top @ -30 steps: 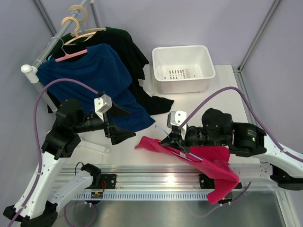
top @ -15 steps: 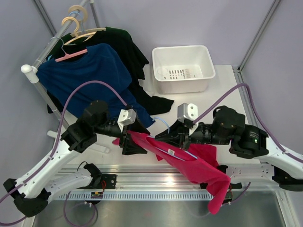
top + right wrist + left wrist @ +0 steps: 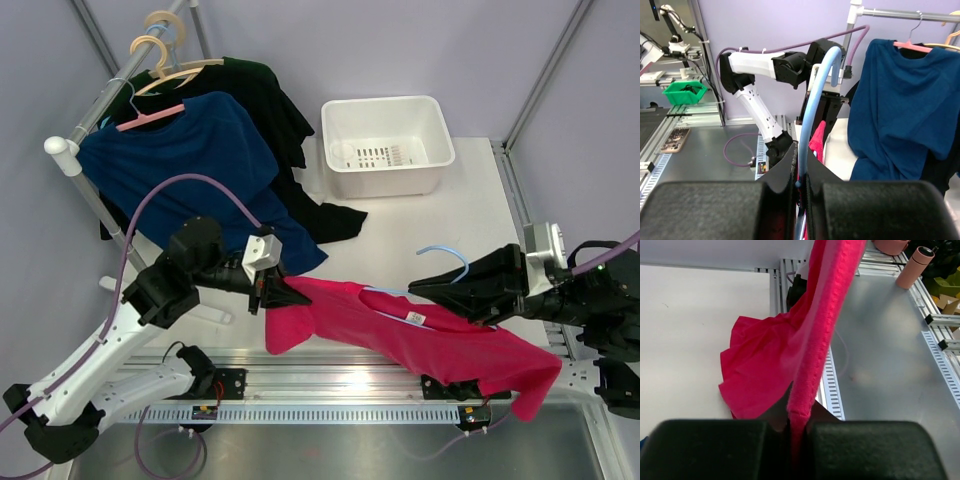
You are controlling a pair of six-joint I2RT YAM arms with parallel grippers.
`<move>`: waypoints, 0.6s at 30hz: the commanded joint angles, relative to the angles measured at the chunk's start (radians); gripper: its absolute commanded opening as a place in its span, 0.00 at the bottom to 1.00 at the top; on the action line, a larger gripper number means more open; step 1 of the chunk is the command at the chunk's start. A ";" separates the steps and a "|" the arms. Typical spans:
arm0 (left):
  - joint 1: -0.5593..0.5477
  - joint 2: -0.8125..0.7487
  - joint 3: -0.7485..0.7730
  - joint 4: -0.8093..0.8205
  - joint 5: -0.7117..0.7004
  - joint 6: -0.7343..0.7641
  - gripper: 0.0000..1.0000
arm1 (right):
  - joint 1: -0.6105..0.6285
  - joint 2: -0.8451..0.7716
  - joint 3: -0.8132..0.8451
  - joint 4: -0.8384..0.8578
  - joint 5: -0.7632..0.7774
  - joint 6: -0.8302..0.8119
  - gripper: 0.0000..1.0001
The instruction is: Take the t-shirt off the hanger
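Lower left of centre, the left end effector (image 3: 270, 290) is clamped on the t-shirt (image 3: 400, 338). At right, the right end effector (image 3: 425, 288) pinches the hanger (image 3: 445, 247).

Readable text: none in any view.
Neck label (image 3: 417, 318) on the t-shirt (image 3: 450, 345): white, print too small to read.

T-shirt (image 3: 400, 335) spans left to right along the near edge of the desk (image 3: 400, 230), with its left end in the left hand (image 3: 262, 291) and its right corner hanging over the edge. Hanger (image 3: 445, 258) is in its neck, clamped in the right hand (image 3: 418, 288). Tub (image 3: 385, 181) sits at back, right of centre. Rail (image 3: 100, 112) stands back left, carrying three shirts (image 3: 190, 160), one behind the other.
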 commanded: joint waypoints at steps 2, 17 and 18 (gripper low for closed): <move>-0.005 -0.016 0.010 0.042 -0.118 -0.034 0.00 | 0.002 -0.036 0.043 -0.008 0.064 0.000 0.00; -0.003 -0.009 -0.028 0.089 -0.650 -0.296 0.00 | 0.002 -0.266 0.054 0.008 0.262 -0.054 0.00; -0.003 0.012 -0.027 0.105 -0.625 -0.331 0.00 | 0.004 -0.271 0.042 0.009 0.259 -0.056 0.00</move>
